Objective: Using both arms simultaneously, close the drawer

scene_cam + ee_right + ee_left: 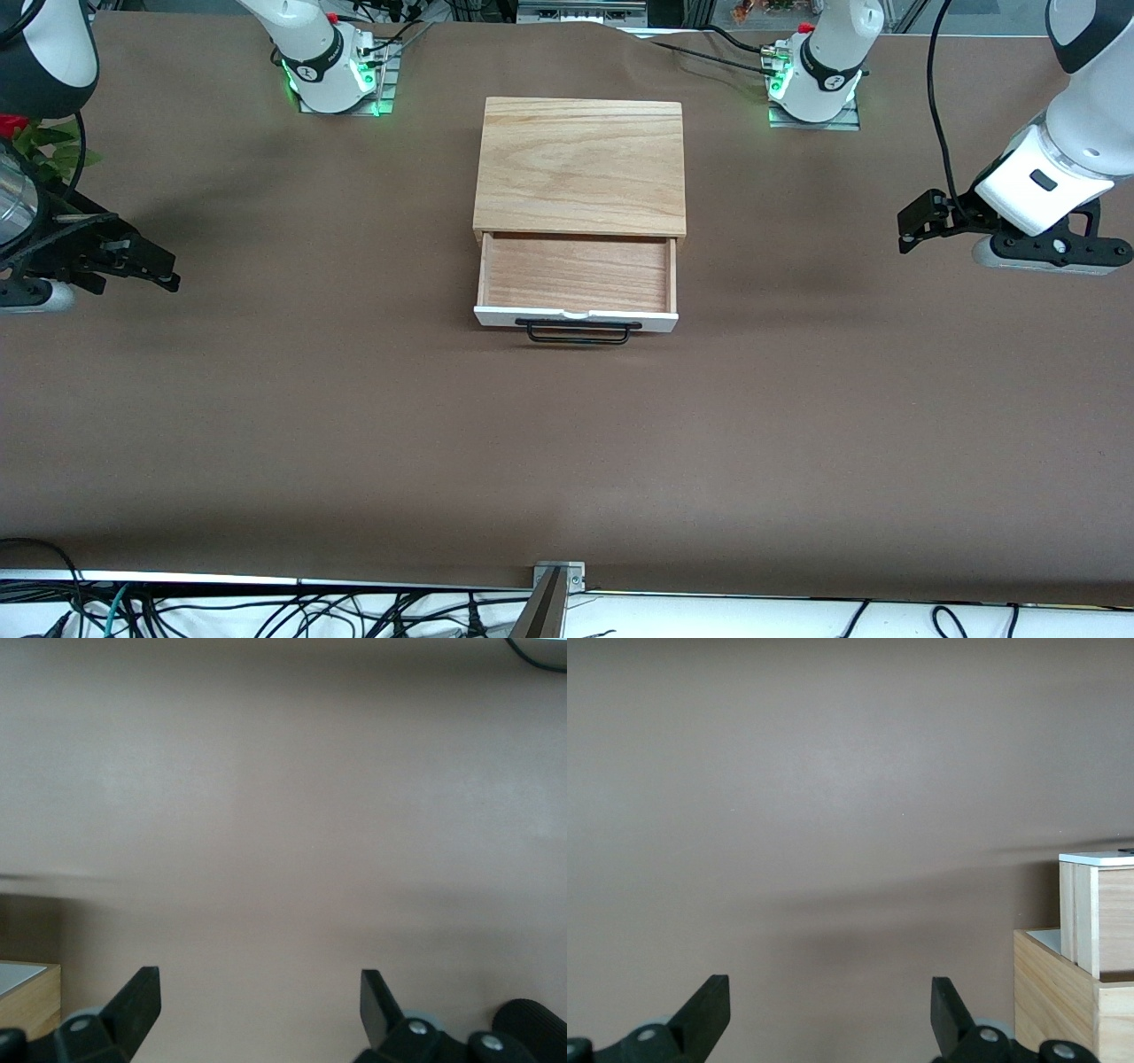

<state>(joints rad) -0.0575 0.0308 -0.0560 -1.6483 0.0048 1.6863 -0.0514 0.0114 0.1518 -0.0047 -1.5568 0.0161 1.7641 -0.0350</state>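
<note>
The drawer [577, 276] sits at the centre of the front view, pulled well out of its wooden box [581, 166] toward the camera, so its bare light-wood floor is open to sight. Its white front panel [576, 318] faces the lower edge of the frame, with the thin black wire handle [579, 331] standing off it just below. Nothing lies inside the tray.

Both arms wait wide of the box. The left gripper [912, 226] hangs over the brown table cover [567, 443] at the right edge of the frame, well apart from the drawer; in the left wrist view its fingers [709, 1005] stand wide apart on nothing, and the corner of the box and drawer shows at the lower right of that picture. The right gripper [155, 266] hangs over the cover at the left edge, equally distant; its fingers [142, 997] are likewise spread and empty.

As I judge it, the task is at its start: neither gripper touches the front panel, and the whole closing push is left.

No brand, label or writing can be read; marks on the arm bases at the upper part of the frame are too small to make out.
</note>
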